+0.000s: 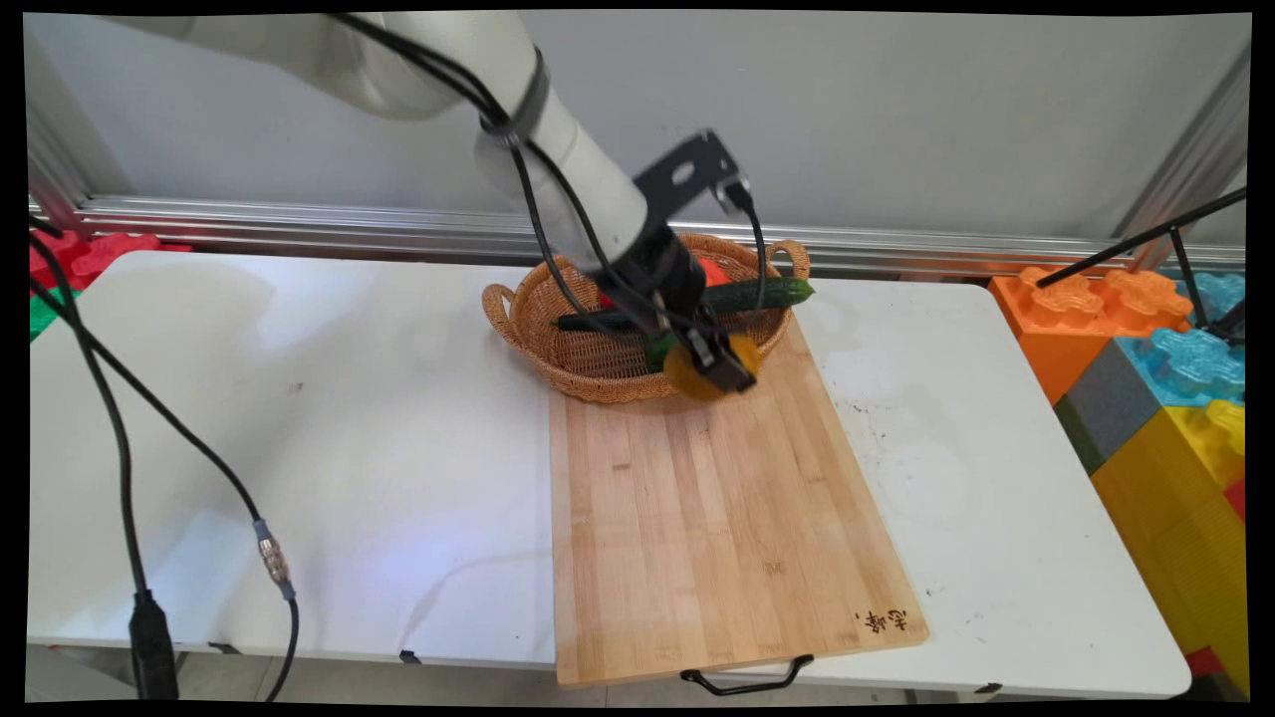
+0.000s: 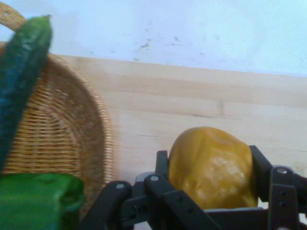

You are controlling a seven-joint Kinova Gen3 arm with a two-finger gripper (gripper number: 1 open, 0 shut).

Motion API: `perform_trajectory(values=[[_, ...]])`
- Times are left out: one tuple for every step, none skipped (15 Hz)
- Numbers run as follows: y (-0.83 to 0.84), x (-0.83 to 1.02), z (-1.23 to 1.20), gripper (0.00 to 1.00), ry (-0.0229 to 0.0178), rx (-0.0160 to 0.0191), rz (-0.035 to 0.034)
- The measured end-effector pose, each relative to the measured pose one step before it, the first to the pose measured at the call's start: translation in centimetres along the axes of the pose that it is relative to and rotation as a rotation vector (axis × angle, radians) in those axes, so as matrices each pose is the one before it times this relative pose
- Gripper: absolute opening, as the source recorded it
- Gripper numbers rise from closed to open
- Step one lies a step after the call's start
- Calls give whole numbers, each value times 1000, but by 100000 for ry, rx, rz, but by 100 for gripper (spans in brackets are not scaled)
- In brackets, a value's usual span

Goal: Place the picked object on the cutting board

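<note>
Gripper (image 1: 709, 366) clamped on a yellow-orange fruit (image 2: 213, 167), held at the near rim of the wicker basket (image 1: 588, 373), right where the basket meets the far edge of the wooden cutting board (image 1: 717, 518). The fruit looks clear of the basket, hanging over the board's far end, not yet set down. A cucumber (image 1: 752, 295), a green vegetable (image 2: 38, 199) and something red (image 1: 713, 270) lie in the basket. The board's near stretch lies bare, and white table (image 1: 299, 418) spreads wide to the left; toy blocks (image 1: 1165, 378) crowd the right edge.
</note>
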Motion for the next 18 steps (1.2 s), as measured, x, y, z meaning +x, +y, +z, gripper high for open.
perform_trajectory(values=[[193,-241,559,0,-273,-906,-398],[288,-584,1183,0,-539,-1397,-1313],[101,-286,613,0,-294,-595,-706],[119,-610,1427,0,-523,-1017,-1324],[26,-364,765,0,-304,-515,-678],[11,-364,719,0,-292,-461,-613],[-10,-464,940,0,-354,-708,-748],[-10,-233,512,0,-196,-413,-328],[-65,-514,1005,0,-305,-689,-627],[-41,-224,491,0,-90,-307,-248],[-32,-160,379,0,-94,-228,-117],[-40,-232,500,0,-157,-332,-144],[-33,-228,480,0,-169,-300,-122],[-5,-124,286,0,-129,-126,5],[4,-86,228,0,-53,-72,80],[62,2,203,100,150,-58,351],[68,58,93,100,205,-9,220],[57,88,17,100,197,114,181]])
